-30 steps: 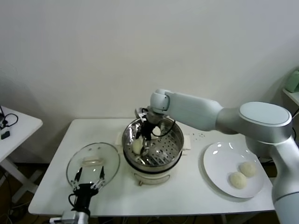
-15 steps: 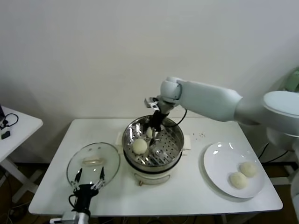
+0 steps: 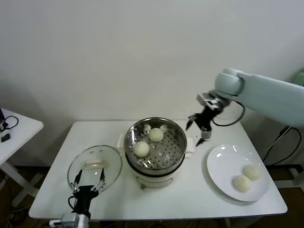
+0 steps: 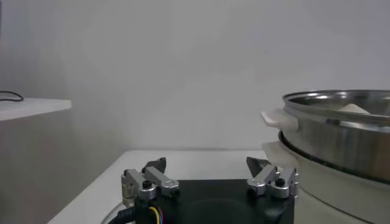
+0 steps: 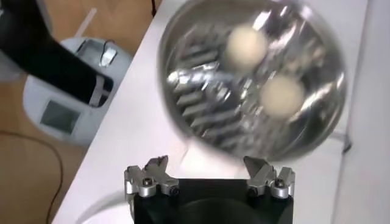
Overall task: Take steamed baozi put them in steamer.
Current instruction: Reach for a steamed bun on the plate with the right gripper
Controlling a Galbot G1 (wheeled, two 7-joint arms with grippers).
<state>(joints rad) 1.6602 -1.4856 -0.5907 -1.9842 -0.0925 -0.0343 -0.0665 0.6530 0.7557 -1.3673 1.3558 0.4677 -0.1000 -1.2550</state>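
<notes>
The steamer (image 3: 153,171) is a shiny steel pot on a white base at the table's middle. Two steamed baozi (image 3: 141,148) (image 3: 156,134) lie on its perforated floor. Two more baozi (image 3: 252,172) (image 3: 242,183) rest on the white plate (image 3: 219,159) to the right. My right gripper (image 3: 199,129) hangs open and empty above the table, between steamer and plate. Its wrist view looks down on the steamer (image 5: 183,91) with both baozi (image 5: 247,44) (image 5: 281,95) beyond the gripper (image 5: 208,167). My left gripper (image 3: 89,183) is parked open at the front left, the steamer (image 4: 341,137) beside it.
A flat glass lid (image 3: 95,164) lies left of the steamer, under the left gripper. A small white side table (image 3: 16,127) stands at the far left. The white wall is close behind the table.
My right gripper has come up out of the steamer and swung right toward the plate. The second baozi now shows at the back of the basket. The left arm has stayed put.
</notes>
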